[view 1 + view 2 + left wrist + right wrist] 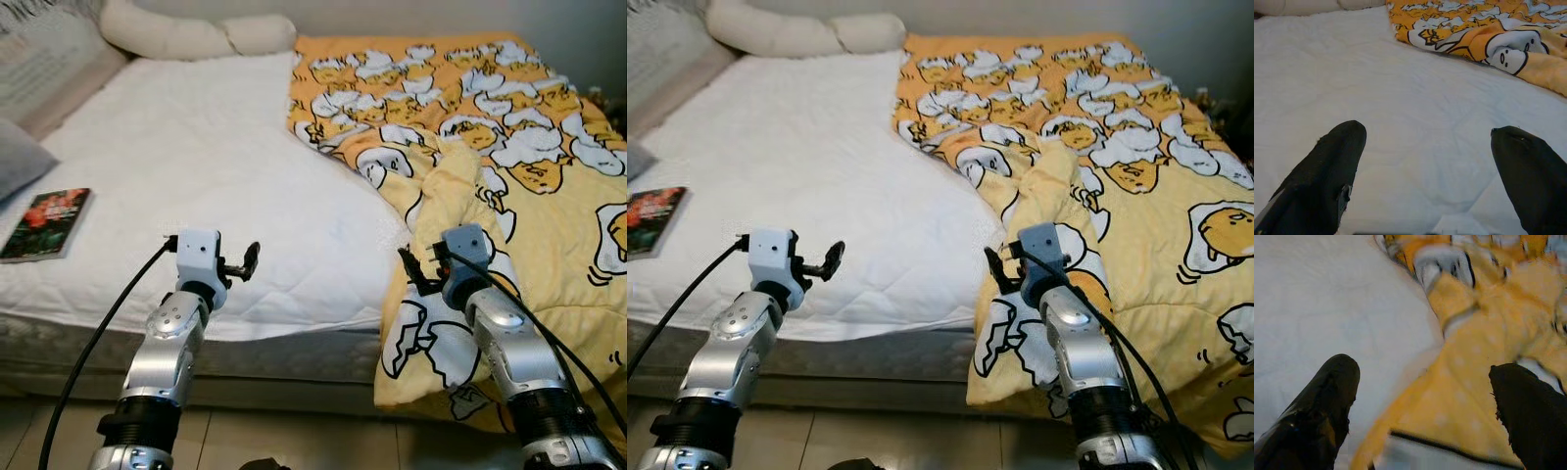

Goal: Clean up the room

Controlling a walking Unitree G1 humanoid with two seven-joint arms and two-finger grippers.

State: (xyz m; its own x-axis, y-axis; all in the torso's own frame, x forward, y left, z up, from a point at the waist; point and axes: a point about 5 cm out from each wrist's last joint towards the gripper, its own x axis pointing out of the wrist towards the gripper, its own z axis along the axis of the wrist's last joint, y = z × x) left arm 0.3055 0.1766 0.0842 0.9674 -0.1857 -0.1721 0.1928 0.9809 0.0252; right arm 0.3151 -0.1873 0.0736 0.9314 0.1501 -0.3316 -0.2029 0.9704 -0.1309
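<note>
A yellow blanket (509,147) printed with egg cartoons lies bunched over the right half of the bed and hangs off its front edge. The white mattress (196,166) is bare on the left half. My right gripper (416,269) is open just above the blanket's near fold (1449,396), one finger (1327,396) over white sheet, the other over yellow cloth. My left gripper (240,262) is open over the mattress's front edge, nothing between its fingers (1327,166).
A book (47,223) with a dark red cover lies at the mattress's left front. A grey pillow (18,157) and a patterned pillow (49,64) sit at the left, a cream bolster (196,34) at the head. Tiled floor runs below the bed.
</note>
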